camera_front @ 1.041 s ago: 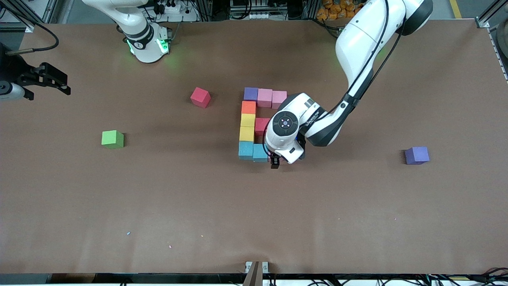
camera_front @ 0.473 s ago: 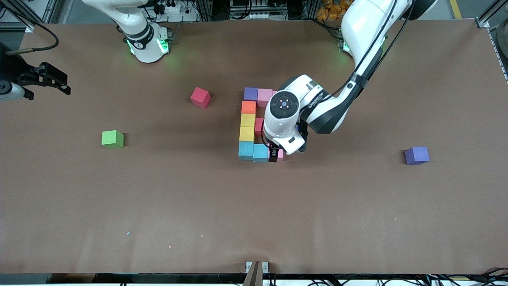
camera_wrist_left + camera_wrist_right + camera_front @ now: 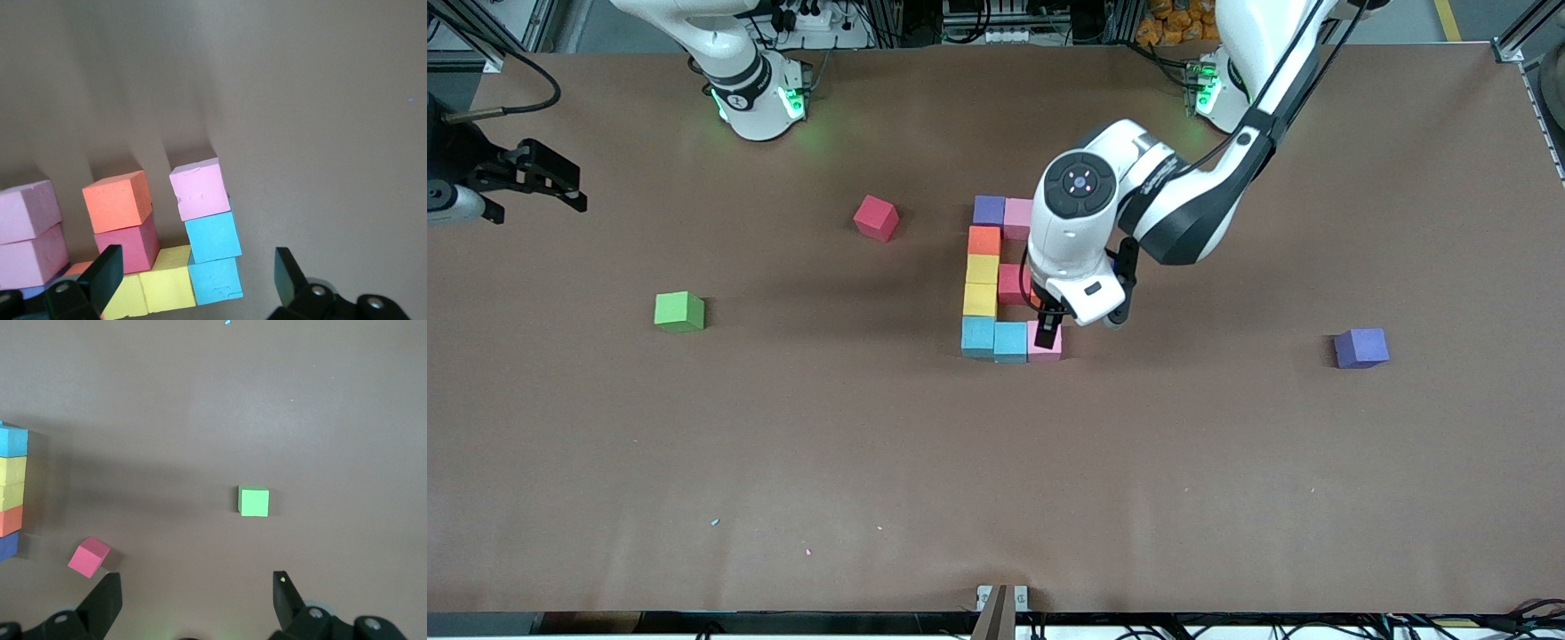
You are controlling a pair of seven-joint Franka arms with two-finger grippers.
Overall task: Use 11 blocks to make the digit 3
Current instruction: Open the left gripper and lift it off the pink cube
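Note:
The digit 3 (image 3: 996, 280) lies mid-table as a figure of blocks: a purple cube (image 3: 988, 210) and two pink ones (image 3: 1018, 218), an orange (image 3: 984, 240) and two yellow (image 3: 982, 284) in the long bar, two blue (image 3: 994, 339), then a pink cube (image 3: 1045, 343). A red cube (image 3: 1011, 283) and an orange one form the middle bar. My left gripper (image 3: 1050, 324) hangs open and empty high above that pink cube (image 3: 199, 189); its own view (image 3: 197, 273) shows an orange cube (image 3: 117, 200) past the red one. My right gripper (image 3: 569, 188) waits open at the table's edge (image 3: 195, 603).
A loose red cube (image 3: 876, 218) lies toward the right arm's end from the figure. A green cube (image 3: 679, 312) lies farther that way and shows in the right wrist view (image 3: 254, 501). A loose purple cube (image 3: 1360, 348) lies toward the left arm's end.
My left gripper has risen nearly straight up, leaving the pink cube beside the blue ones. The right arm has not moved.

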